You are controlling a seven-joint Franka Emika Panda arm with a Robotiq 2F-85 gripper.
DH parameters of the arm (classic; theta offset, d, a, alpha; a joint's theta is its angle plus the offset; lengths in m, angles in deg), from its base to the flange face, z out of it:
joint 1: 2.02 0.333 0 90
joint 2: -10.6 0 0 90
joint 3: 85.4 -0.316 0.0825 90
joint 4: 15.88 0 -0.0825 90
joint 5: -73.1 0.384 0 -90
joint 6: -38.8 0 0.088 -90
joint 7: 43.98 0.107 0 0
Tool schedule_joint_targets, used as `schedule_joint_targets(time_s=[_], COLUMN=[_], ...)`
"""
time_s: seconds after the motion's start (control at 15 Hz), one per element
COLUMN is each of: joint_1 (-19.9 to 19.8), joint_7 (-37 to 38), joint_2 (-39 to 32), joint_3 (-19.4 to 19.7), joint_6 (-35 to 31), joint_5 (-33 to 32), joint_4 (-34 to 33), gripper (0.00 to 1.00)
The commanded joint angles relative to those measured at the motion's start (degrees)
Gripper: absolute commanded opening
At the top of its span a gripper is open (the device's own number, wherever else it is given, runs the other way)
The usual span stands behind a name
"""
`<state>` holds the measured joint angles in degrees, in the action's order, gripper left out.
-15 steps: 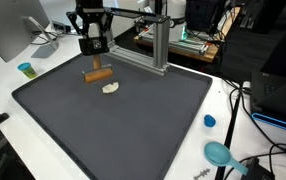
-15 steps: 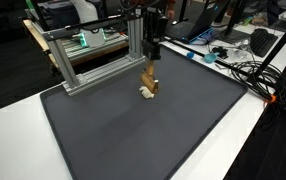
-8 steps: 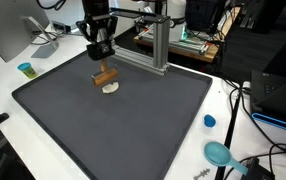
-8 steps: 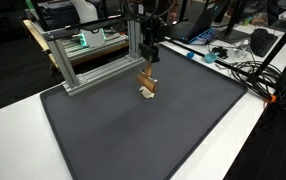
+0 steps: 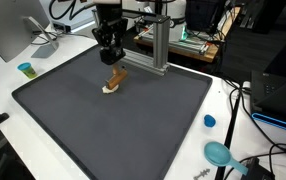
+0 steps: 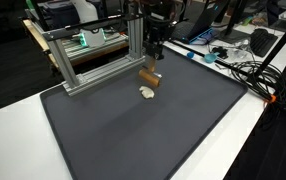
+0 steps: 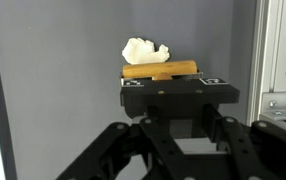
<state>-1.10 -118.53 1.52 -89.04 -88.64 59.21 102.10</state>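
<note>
**Gripper clamps a wooden roller beside a white lump**

The gripper (image 5: 113, 65) hangs over the far part of the dark mat (image 5: 123, 130), close in front of the aluminium frame (image 5: 159, 48). Its fingers (image 5: 111, 58) are clenched on the handle of a wooden roller (image 5: 117, 77), with its cylinder crosswise below them. In an exterior view the roller lies at a slant, one end pointing toward the frame and the other toward the white lump (image 5: 107, 89) on the mat. The roller hangs clear of the mat.

In an exterior view (image 6: 150, 73) the roller sits directly below the gripper, with the white lump (image 6: 147, 93) a little nearer the camera and apart from it. The wrist view shows the roller (image 7: 159, 70) lying crosswise just beyond the black finger ends, the irregular lump (image 7: 143, 51) right behind it, and a frame post (image 7: 279, 60) at the edge.

The mat covers most of the white table (image 5: 3, 90). Well away from the gripper stand a small blue cup (image 5: 25, 69) by one mat corner, and a blue cap (image 5: 209, 121) and a teal scoop (image 5: 219, 153) on the opposite side.
</note>
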Motion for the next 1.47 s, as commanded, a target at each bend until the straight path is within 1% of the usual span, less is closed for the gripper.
schedule_joint_targets(time_s=[0.0, 0.07, 0.13, 0.33, 0.73, 0.87, 1.2, 1.4], joint_1=[0.44, 0.72, 0.83, 1.59, 1.83, 2.42, 3.92, 4.56], joint_7=[1.42, 2.67, 3.24, 4.86, 4.28, 5.03, 8.19, 8.81], joint_2=[-0.28, -0.56, -0.78, -2.14, -2.35, -3.06, -5.97, -7.94], joint_3=[-0.12, -0.21, -0.25, 0.06, -0.26, -0.17, -0.13, -0.19], joint_6=[-0.54, -1.33, -1.75, -0.76, 1.18, 2.52, 3.57, 5.9], joint_5=[-0.08, -0.18, -0.21, -3.87, -5.94, -7.89, -12.47, -14.25], joint_4=[-0.16, -0.24, -0.3, -1.23, -3.08, -4.36, -6.78, -8.44], gripper=[0.46, 0.46, 0.21, 0.21, 0.21, 0.21, 0.21, 0.21])
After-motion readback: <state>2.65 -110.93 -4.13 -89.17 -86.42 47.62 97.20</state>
